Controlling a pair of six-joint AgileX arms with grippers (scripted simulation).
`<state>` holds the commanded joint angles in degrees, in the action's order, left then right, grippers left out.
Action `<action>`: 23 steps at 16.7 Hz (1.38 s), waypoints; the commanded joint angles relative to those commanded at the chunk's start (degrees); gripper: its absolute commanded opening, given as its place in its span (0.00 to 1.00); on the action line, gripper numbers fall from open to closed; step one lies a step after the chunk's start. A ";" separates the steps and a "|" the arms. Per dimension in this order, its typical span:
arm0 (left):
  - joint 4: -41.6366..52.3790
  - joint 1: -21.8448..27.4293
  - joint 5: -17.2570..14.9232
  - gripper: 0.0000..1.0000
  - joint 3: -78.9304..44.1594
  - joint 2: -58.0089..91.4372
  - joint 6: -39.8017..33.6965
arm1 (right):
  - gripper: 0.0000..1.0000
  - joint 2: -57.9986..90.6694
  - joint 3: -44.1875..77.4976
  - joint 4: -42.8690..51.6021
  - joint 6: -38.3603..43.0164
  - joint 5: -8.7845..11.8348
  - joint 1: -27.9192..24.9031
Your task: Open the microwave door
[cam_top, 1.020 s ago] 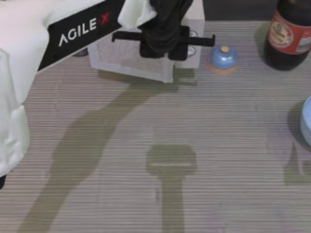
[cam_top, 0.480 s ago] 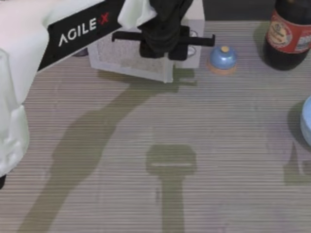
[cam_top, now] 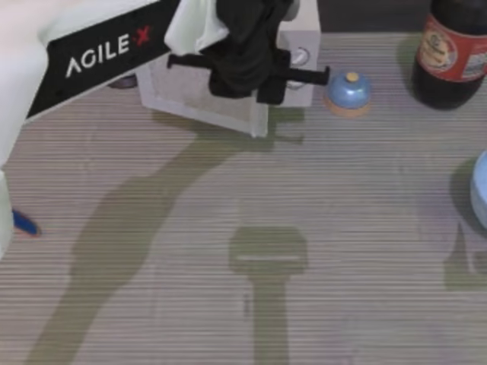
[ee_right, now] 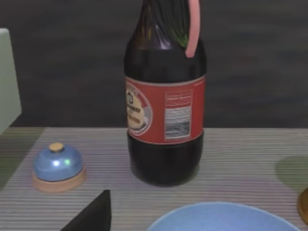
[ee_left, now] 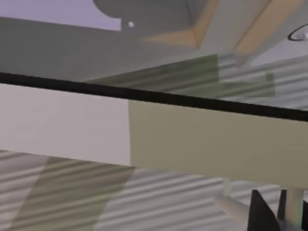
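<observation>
One microwave (cam_top: pixel 300 34) is seen at the far edge of the table (cam_top: pixel 342 228), left of the middle. Its one microwave door (cam_top: pixel 202 95) is swung a little out from the box. One blue bell (cam_top: pixel 349 93) is placed just right of it, and one dark bottle (cam_top: pixel 450 53) farther right. One blue bowl (cam_top: pixel 479 190) is cut off at the right edge. The left gripper (cam_top: pixel 240 68) is held over the door's top, hiding much of it; how wide it is cannot be told. The right arm is parked out of the top view.

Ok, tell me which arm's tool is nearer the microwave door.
Left. The left tool sits right over the microwave door; the right tool isn't in the top view, parked off toward the table's right.
</observation>
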<state>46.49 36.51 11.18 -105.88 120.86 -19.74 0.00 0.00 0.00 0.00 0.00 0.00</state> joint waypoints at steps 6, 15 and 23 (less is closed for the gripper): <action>-0.11 -0.02 -0.07 0.00 0.25 -0.12 0.19 | 1.00 0.00 0.00 0.00 0.00 0.00 0.00; -0.11 -0.02 -0.07 0.00 0.25 -0.12 0.19 | 1.00 0.00 0.00 0.00 0.00 0.00 0.00; -0.11 -0.02 -0.07 0.00 0.25 -0.12 0.19 | 1.00 0.00 0.00 0.00 0.00 0.00 0.00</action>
<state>46.38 36.49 11.10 -105.63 120.74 -19.55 0.00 0.00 0.00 0.00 0.00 0.00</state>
